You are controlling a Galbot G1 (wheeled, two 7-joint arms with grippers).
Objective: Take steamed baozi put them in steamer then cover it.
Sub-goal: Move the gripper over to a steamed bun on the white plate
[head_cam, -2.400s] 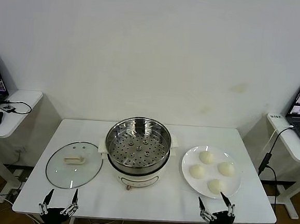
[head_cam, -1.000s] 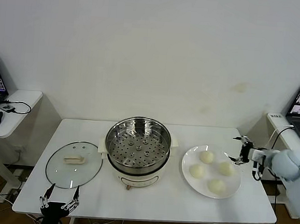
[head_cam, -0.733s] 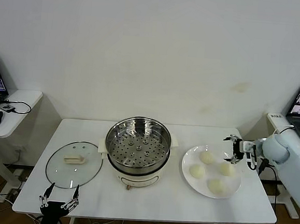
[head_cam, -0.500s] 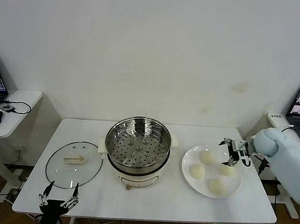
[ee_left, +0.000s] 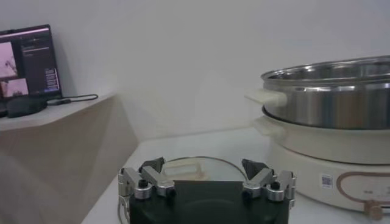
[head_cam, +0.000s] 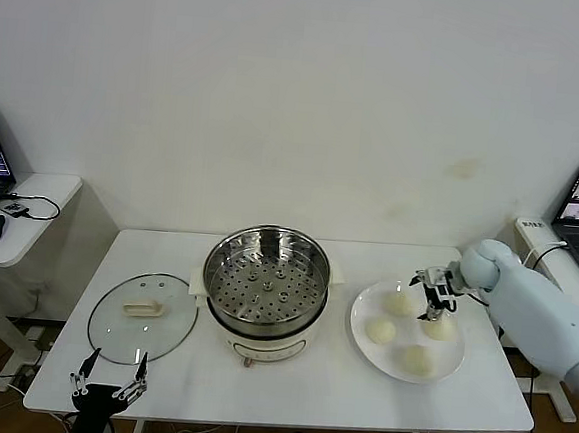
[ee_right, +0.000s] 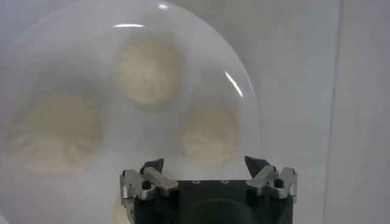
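Head view shows our right end effector (head_cam: 435,295) hovering with fingers spread, holding nothing, over the far side of the plate (head_cam: 364,309); the four buns (head_cam: 381,331) lie just beneath and around it. We judge this the approach to the first pick. Next it should drop onto one bun and clench gently, then carry it across to the steamer (head_cam: 265,279), which stands well off toward the worktop's (head_cam: 286,387) middle, with nothing in it. Beyond that lies the lid (head_cam: 143,316). Our left end effector (head_cam: 108,376) waits near the lid, fingers also spread.
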